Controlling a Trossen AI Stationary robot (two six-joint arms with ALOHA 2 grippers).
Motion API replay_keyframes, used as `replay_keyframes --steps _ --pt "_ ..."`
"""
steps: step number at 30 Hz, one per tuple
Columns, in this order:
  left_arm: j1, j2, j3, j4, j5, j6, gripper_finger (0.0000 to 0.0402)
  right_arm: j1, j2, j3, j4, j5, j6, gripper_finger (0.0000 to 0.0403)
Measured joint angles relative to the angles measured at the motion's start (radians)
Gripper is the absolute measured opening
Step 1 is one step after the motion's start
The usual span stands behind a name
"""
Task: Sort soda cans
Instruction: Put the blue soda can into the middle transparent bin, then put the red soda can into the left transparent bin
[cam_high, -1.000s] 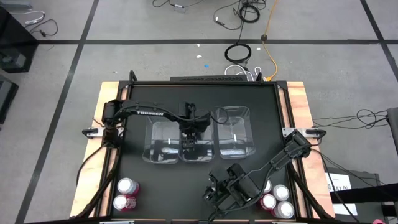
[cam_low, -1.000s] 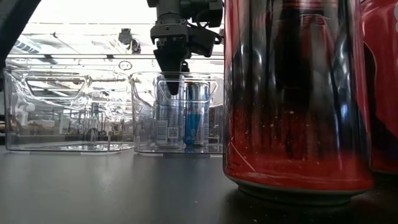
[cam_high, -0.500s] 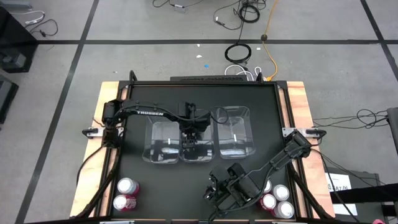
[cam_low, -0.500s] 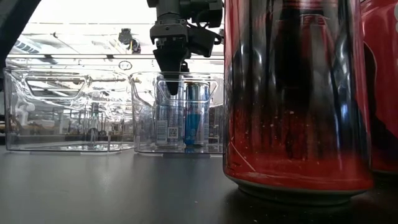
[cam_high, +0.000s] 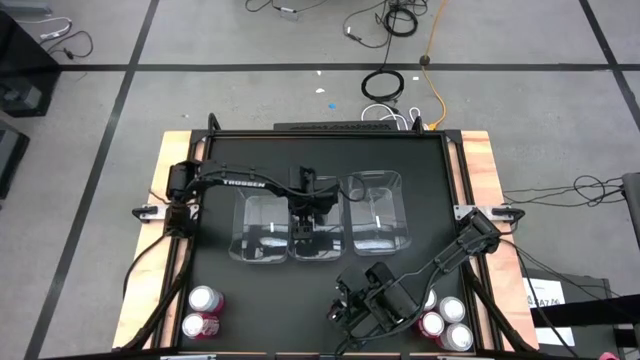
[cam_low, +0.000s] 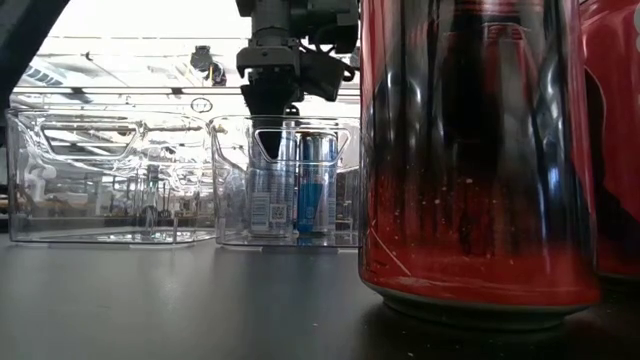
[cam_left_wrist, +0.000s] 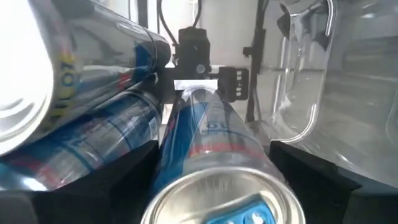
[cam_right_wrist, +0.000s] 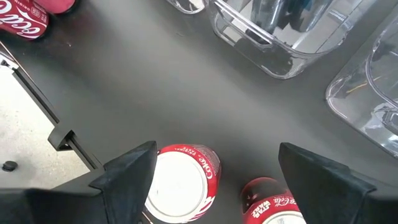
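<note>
A blue soda can (cam_left_wrist: 211, 155) stands upright inside the middle clear bin (cam_high: 312, 250), between the fingers of the left claw (cam_high: 308, 222), which hangs over that bin; two more blue cans (cam_left_wrist: 81, 106) stand beside it. The can is blue and silver with a shiny pull-tab top. The left fingers are spread, one on each side of the can. The right claw (cam_high: 352, 308) hovers low over the desk's (cam_high: 270, 300) near edge with fingers wide apart above a red can (cam_right_wrist: 181, 183), touching nothing.
</note>
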Motion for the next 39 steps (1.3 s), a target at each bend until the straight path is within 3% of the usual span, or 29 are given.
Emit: replay_keyframes --steps 15,25,39 --pt "0.000 -0.002 0.190 -0.170 0.000 -0.002 0.0318 0.011 0.000 0.000 0.005 0.001 -0.001 0.0329" --pt "-0.008 -0.024 0.324 -0.322 -0.027 -0.196 0.0319 0.030 -0.007 0.000 0.002 0.036 -0.035 0.0329" --pt "-0.221 -0.273 0.342 -0.342 -0.033 -0.290 0.0318 0.080 -0.010 0.000 -0.009 0.043 -0.087 0.0329"
